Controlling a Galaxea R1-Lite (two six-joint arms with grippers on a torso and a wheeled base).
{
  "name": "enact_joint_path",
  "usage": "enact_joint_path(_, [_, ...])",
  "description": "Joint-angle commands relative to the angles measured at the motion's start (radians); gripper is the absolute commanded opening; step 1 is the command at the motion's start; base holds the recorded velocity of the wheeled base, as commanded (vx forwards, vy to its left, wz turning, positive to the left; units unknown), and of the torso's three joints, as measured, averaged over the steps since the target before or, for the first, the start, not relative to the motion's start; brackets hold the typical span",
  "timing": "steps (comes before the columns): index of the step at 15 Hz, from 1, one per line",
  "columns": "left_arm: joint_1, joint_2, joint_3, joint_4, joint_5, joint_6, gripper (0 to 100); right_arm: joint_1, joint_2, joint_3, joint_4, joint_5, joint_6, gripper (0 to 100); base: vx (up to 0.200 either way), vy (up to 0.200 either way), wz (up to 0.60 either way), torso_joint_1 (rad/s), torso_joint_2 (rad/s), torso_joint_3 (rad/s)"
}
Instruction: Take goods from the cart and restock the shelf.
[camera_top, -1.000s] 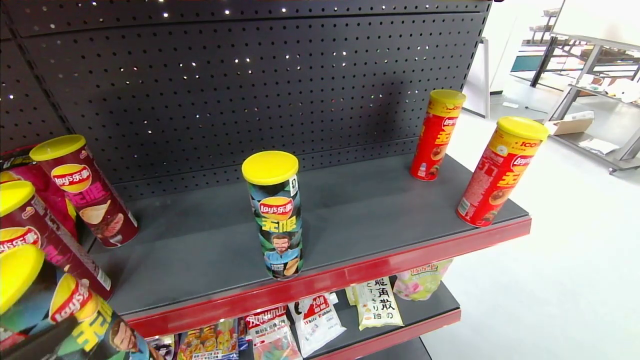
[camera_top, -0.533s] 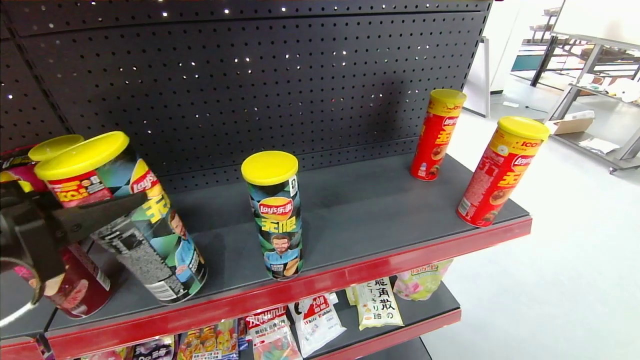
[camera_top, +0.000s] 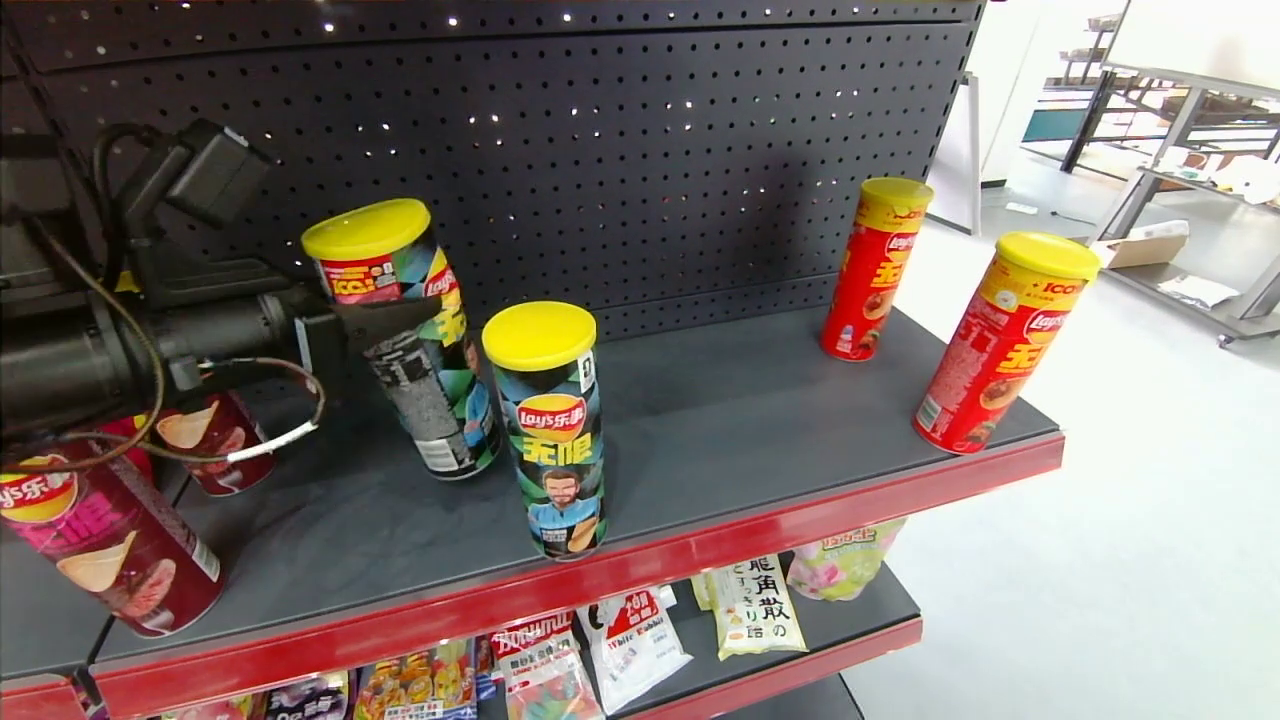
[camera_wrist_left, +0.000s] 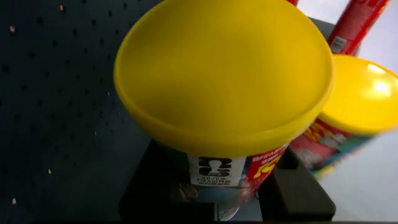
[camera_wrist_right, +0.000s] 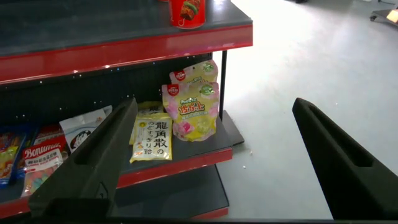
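My left gripper (camera_top: 385, 318) is shut on a green-and-black chips can (camera_top: 415, 340) with a yellow lid (camera_wrist_left: 224, 68). I hold the can tilted, its base low over the grey shelf board (camera_top: 720, 430), just behind and left of a matching can (camera_top: 552, 430) that stands near the front edge. In the left wrist view, dark fingers (camera_wrist_left: 155, 193) clamp the can below its lid, and the matching can's lid (camera_wrist_left: 364, 93) is close beside it. My right gripper (camera_wrist_right: 217, 168) is open and holds nothing, low in front of the lower shelf.
Two red cans (camera_top: 875, 270) (camera_top: 1000, 340) stand at the shelf's right end. Maroon cans (camera_top: 100, 540) (camera_top: 210, 430) crowd the left end. The pegboard back wall (camera_top: 620, 150) is close behind. Snack bags (camera_wrist_right: 189, 106) lie on the lower shelf. Open floor lies to the right.
My left arm has brought the green-and-black can from the lower left corner up, right and deeper over the shelf, to just behind the standing matching can. The other cans have not moved.
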Motion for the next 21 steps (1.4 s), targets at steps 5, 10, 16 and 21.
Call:
enact_joint_path(5, [-0.004,0.182,-0.088,-0.093,-0.041,0.004,0,0.000,0.001,-0.001,0.000,0.000,0.000,100,0.000,0.000,0.00,0.000,0.00,0.000])
enact_joint_path(10, [0.016,0.265,-0.180,-0.096,-0.211,0.008,0,0.000,0.001,-0.001,0.000,0.000,0.000,100,0.000,0.000,0.00,0.000,0.00,0.000])
enact_joint_path(16, [0.057,0.380,-0.299,-0.092,-0.325,0.083,0,0.002,0.001,0.000,0.000,0.000,0.000,100,0.000,0.000,0.00,0.000,0.00,0.000])
enact_joint_path(21, [0.094,0.465,-0.331,-0.103,-0.532,0.185,0,0.000,0.001,0.000,0.000,0.000,0.000,100,0.000,0.000,0.00,0.000,0.00,0.000])
